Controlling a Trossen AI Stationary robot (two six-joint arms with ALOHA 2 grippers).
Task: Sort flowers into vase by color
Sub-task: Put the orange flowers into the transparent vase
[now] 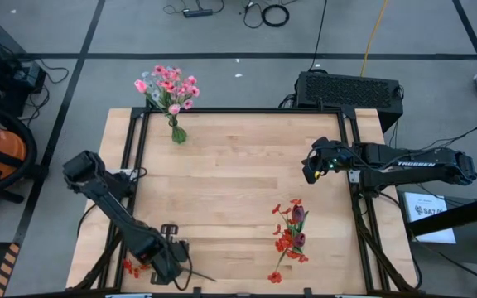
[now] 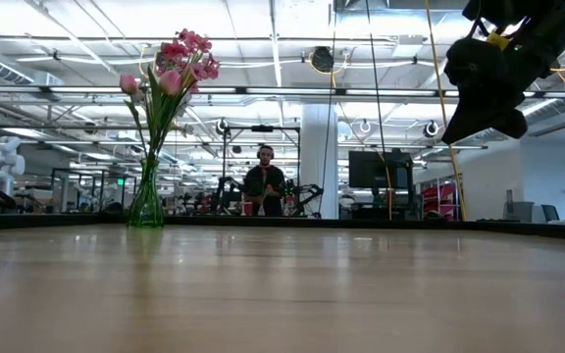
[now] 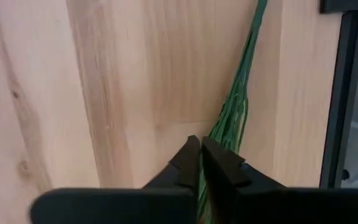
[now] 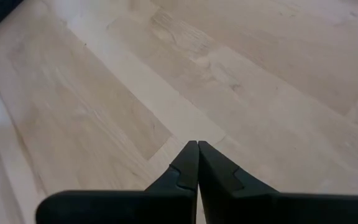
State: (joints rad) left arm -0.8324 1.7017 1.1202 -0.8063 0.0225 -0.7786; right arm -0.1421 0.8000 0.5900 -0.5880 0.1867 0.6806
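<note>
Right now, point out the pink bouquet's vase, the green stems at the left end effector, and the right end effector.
vase (image 1: 178, 133), high view, on its glass body.
green stems (image 3: 238, 106), left wrist view, mid-length of the bundle.
right end effector (image 4: 197, 163), right wrist view, between its closed fingertips.

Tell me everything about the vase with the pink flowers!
The vase is small, clear green glass, narrow at the neck and wider at its base. It stands upright near the table's far left corner. Thin green stems rise from it, fanning into pink flowers with one pale bud. No gripper touches it.
</note>
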